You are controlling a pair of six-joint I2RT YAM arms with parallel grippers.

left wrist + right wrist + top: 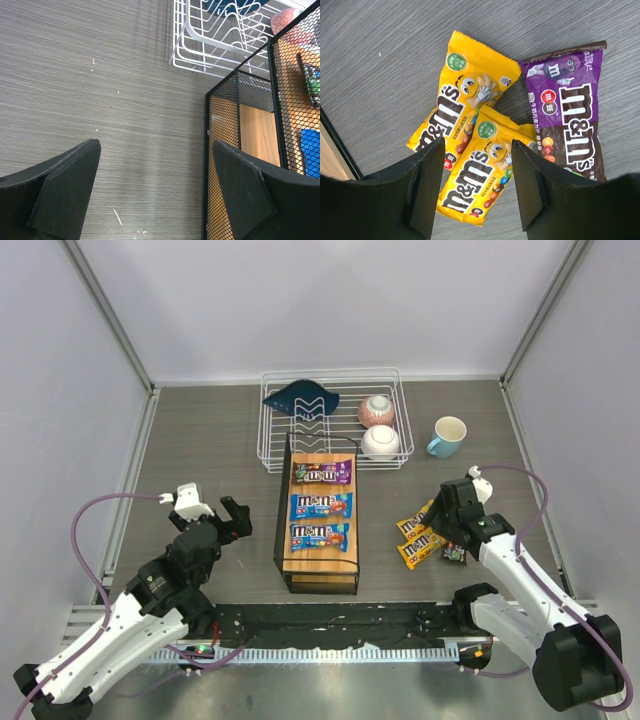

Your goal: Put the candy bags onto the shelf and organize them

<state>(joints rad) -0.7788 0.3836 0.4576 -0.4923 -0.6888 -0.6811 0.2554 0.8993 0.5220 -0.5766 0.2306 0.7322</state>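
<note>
The tabletop (200, 440) carries the shelf (320, 562), and three candy bags (321, 505) lie on it in a row, one purple and two blue. To its right, two yellow bags (465, 100) and a purple bag (570, 115) lie loose and touching. The right gripper (477, 185) hangs directly over the top yellow bag (485, 170). Its fingers (427, 190) are wide apart and empty, one on each side of the bag's slanted long axis. The left gripper (155, 185), also spread and empty, is beyond the shelf, well apart.

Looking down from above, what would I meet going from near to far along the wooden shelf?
Nearest, a blue candy bag → second blue candy bag → purple candy bag → past the shelf, a white wire rack.
</note>
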